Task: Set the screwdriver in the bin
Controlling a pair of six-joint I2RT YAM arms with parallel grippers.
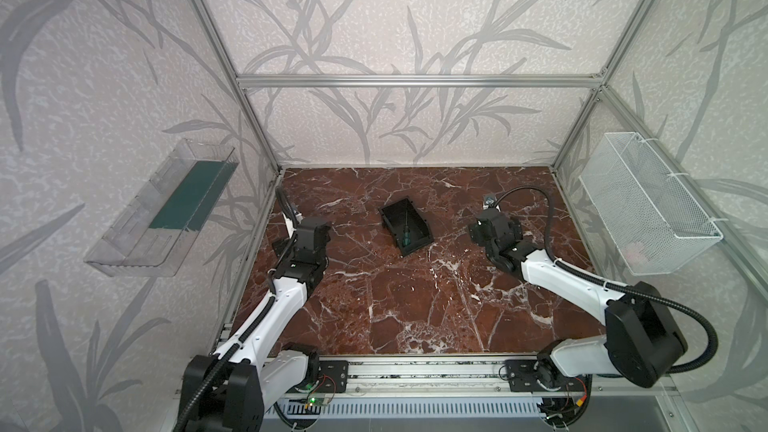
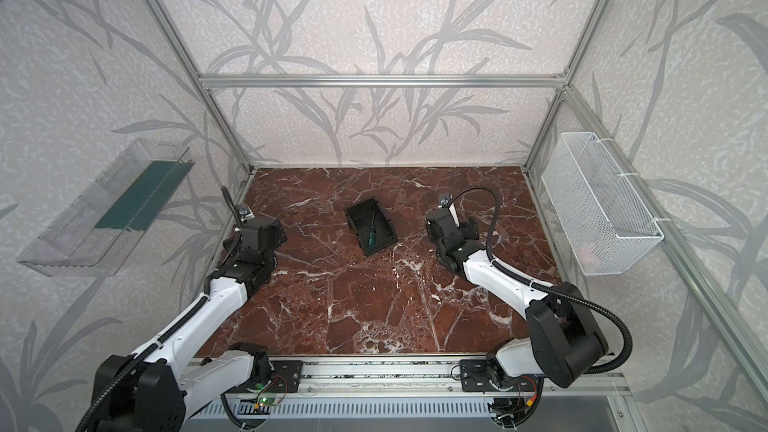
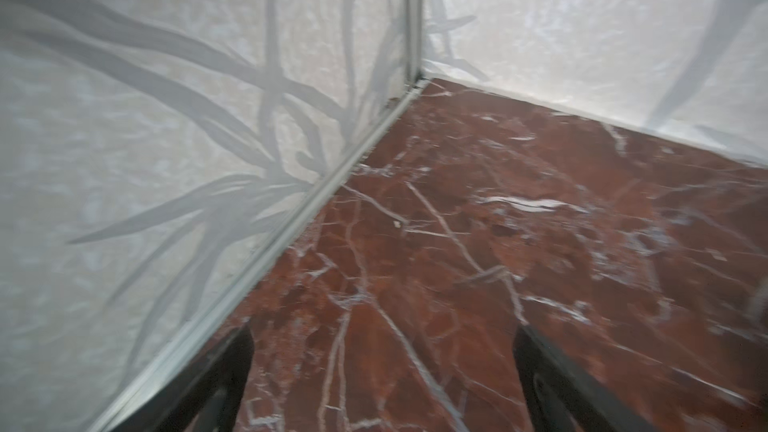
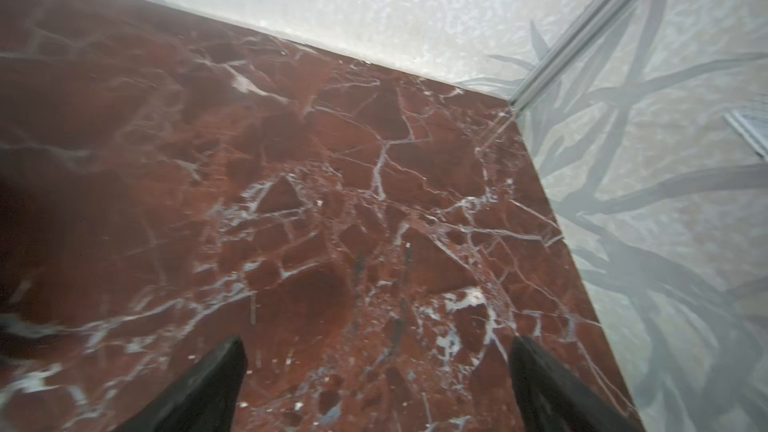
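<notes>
Red marble table [image 1: 415, 305] carries the bin [image 1: 390, 224], the screwdriver [image 1: 404, 232] lying inside. Likely light and stiff; its handle seems best to hold. Left gripper [image 3: 384, 328] and right gripper [image 4: 378, 342] stand wide open, empty.

Soft, even light; blurry, soft-focus wrist views

Item: red marble tabletop [image 3: 478, 243], white-veined. Aluminium corner post [image 3: 413, 14] joins two leaf-patterned walls [image 3: 145, 139]; a base rail [image 3: 291, 234] runs from the post along the marble's edge. Well apart from the post, the left gripper [image 3: 384, 328], dark fingers [image 3: 232, 371] spread wide, only marble between.
</notes>
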